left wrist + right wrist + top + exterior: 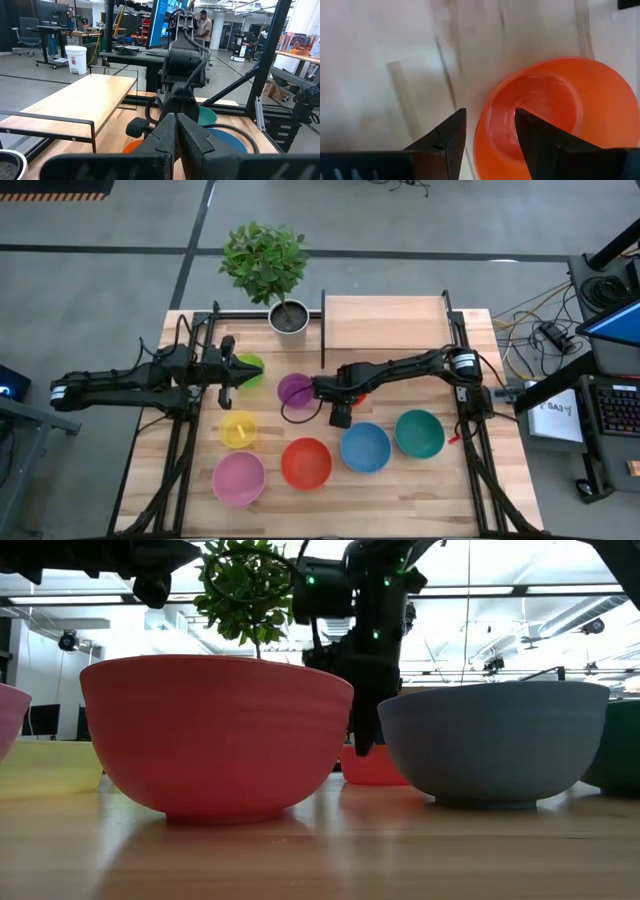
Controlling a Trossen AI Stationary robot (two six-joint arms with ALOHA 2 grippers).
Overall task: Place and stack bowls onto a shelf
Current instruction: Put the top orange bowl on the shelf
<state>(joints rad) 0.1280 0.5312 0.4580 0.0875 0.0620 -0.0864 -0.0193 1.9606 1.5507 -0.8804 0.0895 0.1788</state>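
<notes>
My right gripper (340,408) (489,131) is open and points down over the small orange bowl (555,110) (372,766), one finger outside its rim and one inside. The arm hides most of that bowl in the high view. My left gripper (227,383) (175,135) is shut and holds nothing, raised beside the lime green bowl (249,368). On the table stand the purple (295,389), yellow (238,428), pink (238,478), red (306,463), blue (365,447) and teal (419,433) bowls. The light-wood shelf (385,323) stands at the far edge. My right gripper comes from above with its fingers (445,137) on either side of the orange bowl's rim (481,131), on the side toward the purple bowl. Whether a finger touches the rim, I cannot tell. The bowl sits upright on the table.
A potted plant (288,316) stands left of the shelf at the far edge. Black frame rails (185,430) run along both sides of the table. The red bowl (215,735) and the blue bowl (495,740) flank the right gripper on the near side.
</notes>
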